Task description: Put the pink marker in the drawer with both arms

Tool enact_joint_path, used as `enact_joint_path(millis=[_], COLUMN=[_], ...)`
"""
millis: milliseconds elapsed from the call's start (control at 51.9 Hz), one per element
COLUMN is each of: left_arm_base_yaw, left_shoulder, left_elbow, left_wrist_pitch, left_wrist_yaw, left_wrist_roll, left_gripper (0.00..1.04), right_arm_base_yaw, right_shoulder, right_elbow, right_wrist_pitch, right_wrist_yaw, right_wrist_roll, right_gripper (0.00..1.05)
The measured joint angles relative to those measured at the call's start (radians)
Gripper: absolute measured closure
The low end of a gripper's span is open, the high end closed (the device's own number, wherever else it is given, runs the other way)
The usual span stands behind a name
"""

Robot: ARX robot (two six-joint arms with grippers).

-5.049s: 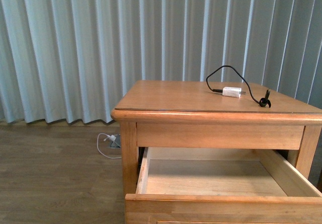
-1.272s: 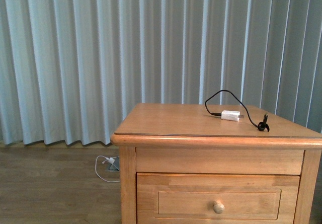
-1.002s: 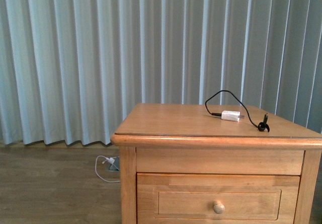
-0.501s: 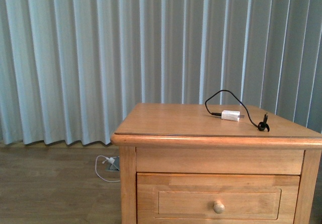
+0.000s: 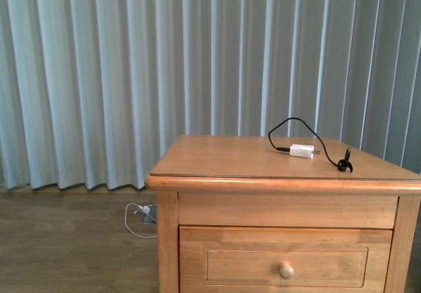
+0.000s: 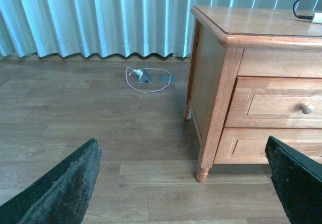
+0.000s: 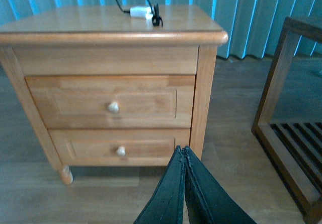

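The left hand (image 6: 181, 183) hangs with its fingers (image 6: 65, 183) spread wide apart over the wooden floor (image 6: 100, 123), holding nothing. The right hand (image 7: 184, 183) has its fingers pressed together, empty, facing the nightstand (image 7: 206, 83). The drawer (image 5: 286, 266) is fully closed. The pink marker is nowhere visible. A white charger plug (image 5: 302, 151) with its black cable (image 5: 289, 123) lies on the tabletop (image 5: 223, 155).

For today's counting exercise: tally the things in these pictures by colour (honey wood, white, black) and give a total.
Honey wood: 3, the honey-coloured wooden nightstand, its upper drawer with a round knob, its matching lower drawer.
White: 2, the small white charger plug, the white cord at the floor outlet.
Black: 1, the thin black cable.
Total: 6.
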Motion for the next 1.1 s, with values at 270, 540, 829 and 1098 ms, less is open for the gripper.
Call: enact_joint_path(millis=[270,540,829,1098], left_arm_base_yaw=[0.0,0.0,0.0,0.0], left_shoulder=[0.0,0.0,0.0,0.0], left_elbow=[0.0,0.0,0.0,0.0], left_wrist_pitch=[0.0,0.0,0.0,0.0], left_wrist_yaw=[0.0,0.0,0.0,0.0], left_wrist_roll=[0.0,0.0,0.0,0.0], left_gripper=[0.06,0.06,0.06,0.06], right_arm_base_yaw=[0.0,0.0,0.0,0.0], right_shoulder=[-0.079,-0.079,-0.079,-0.079], right_elbow=[0.0,0.0,0.0,0.0], right_wrist_pitch=[-0.051,-0.052,-0.052,-0.052], right_wrist_yaw=[-0.001,-0.001,-0.001,-0.001], right_wrist_roll=[0.0,-0.002,-0.002,-0.001], right_gripper=[1.03,0.99,0.48,0.08])
